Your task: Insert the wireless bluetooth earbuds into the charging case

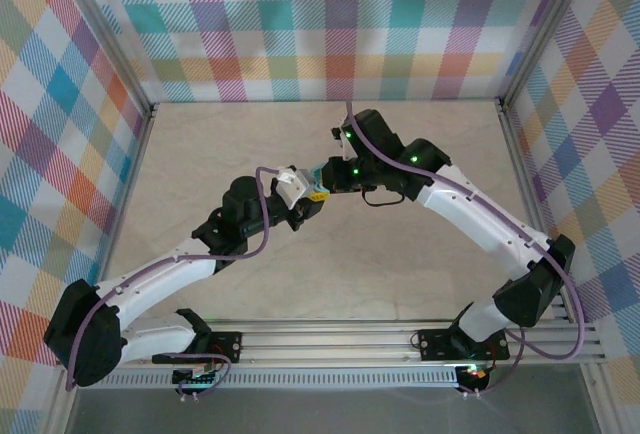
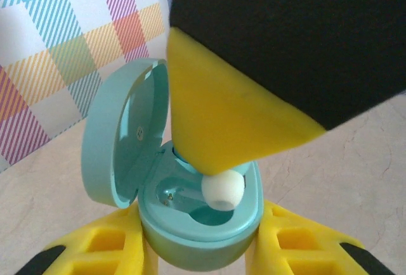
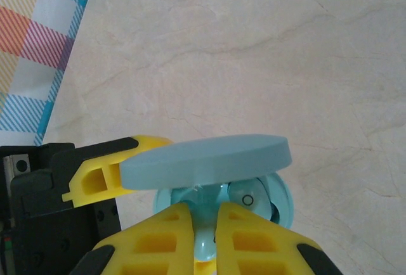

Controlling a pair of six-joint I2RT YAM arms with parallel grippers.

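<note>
Where the two arms meet mid-frame in the top view, we see the left gripper [image 1: 302, 202] and right gripper [image 1: 335, 176] nose to nose over the beige table [image 1: 230, 134]. In the left wrist view the charging case [image 2: 198, 244] sits low centre. The left gripper's yellow fingers [image 2: 108, 249] flank its base on both sides and touch it, so that gripper is clamped on the case. The lid [image 2: 124, 142] is hinged open and stands up on the left of the frame, inner face toward the camera, with the checked wall [image 2: 57, 53] behind it at upper left. One yellow finger of the right gripper comes down from the upper right over the case's tray. The earbud [image 2: 223, 191] shows its white tip just under that finger, at the right-hand well. We cannot tell whether it is seated or only touching the rim. In the right wrist view the right gripper's fingers [image 3: 162, 237] at bottom centre are pinched on the earbud's light-blue stem, so it is closed on the earbud. The lid runs edge-on across mid-frame just above those fingertips, and one left-gripper finger lies beside it at the left.
</note>
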